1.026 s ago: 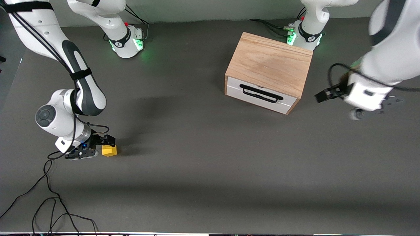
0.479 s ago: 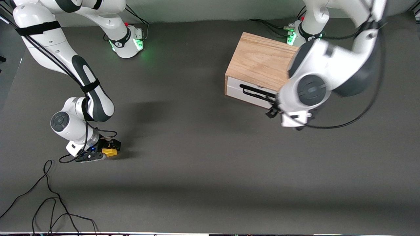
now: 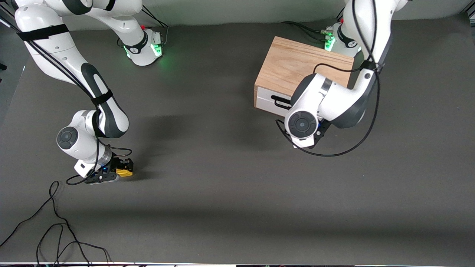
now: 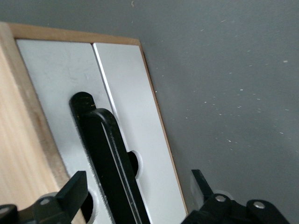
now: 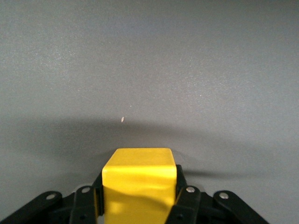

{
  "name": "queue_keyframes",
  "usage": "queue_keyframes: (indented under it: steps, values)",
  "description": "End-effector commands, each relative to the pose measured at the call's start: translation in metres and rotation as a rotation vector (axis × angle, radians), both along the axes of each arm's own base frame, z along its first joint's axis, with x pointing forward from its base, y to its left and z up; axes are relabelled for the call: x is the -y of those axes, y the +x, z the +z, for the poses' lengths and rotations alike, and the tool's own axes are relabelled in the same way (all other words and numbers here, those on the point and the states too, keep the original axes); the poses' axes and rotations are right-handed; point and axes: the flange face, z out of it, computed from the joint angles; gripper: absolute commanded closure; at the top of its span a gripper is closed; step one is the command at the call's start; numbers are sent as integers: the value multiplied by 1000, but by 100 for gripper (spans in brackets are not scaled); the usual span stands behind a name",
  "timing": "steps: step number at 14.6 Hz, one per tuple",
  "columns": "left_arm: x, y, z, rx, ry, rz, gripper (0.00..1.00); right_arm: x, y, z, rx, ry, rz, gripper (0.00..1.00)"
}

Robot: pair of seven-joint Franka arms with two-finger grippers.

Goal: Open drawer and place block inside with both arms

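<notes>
The oak-coloured wooden box (image 3: 297, 66) stands toward the left arm's end of the table, and its drawer (image 3: 264, 100) is shut. The left arm's wrist (image 3: 304, 126) hangs in front of the drawer and hides my left gripper in the front view. In the left wrist view my left gripper (image 4: 138, 191) is open, with one finger on each side of the black bar handle (image 4: 105, 144) on the white front panel (image 4: 126, 93). My right gripper (image 3: 124, 167) is low at the table toward the right arm's end, shut on the yellow block (image 3: 124, 172). The block (image 5: 139, 179) fills the space between its fingers (image 5: 181, 193).
Loose black cables (image 3: 55, 230) lie on the table near the front camera at the right arm's end. The green-lit arm bases (image 3: 144, 46) stand along the table's edge farthest from the front camera. A black cable (image 3: 349, 148) loops from the left arm's wrist.
The left arm swung in from the table's end to the drawer front, bringing its open gripper to the handle. My right gripper moved onto the yellow block and shut on it.
</notes>
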Motion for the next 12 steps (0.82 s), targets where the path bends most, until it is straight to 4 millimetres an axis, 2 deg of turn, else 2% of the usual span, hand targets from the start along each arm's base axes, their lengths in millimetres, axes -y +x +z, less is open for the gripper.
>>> queue_keyframes:
  steps: [1, 3, 5, 8, 10, 12]
  values:
    - [-1, -8, -14, -38, -5, 52, 2, -1, 7, 29, 40, 5, 18, 52]
    - [-3, -8, -28, -68, -3, 66, 2, -4, 6, 79, 9, 14, 16, 52]
    - [-4, -9, -44, -87, 6, 67, 2, -6, 7, 137, -11, 21, 19, 52]
    - [-2, -7, -55, -83, 2, 70, 2, -7, 6, 223, -65, 29, 16, 52]
    - [1, -2, -54, -50, -17, 76, 2, -8, -6, 275, -115, 29, -17, 52]
    - [2, 6, -53, -6, -35, 80, 2, -6, -22, 310, -126, 12, -54, 52]
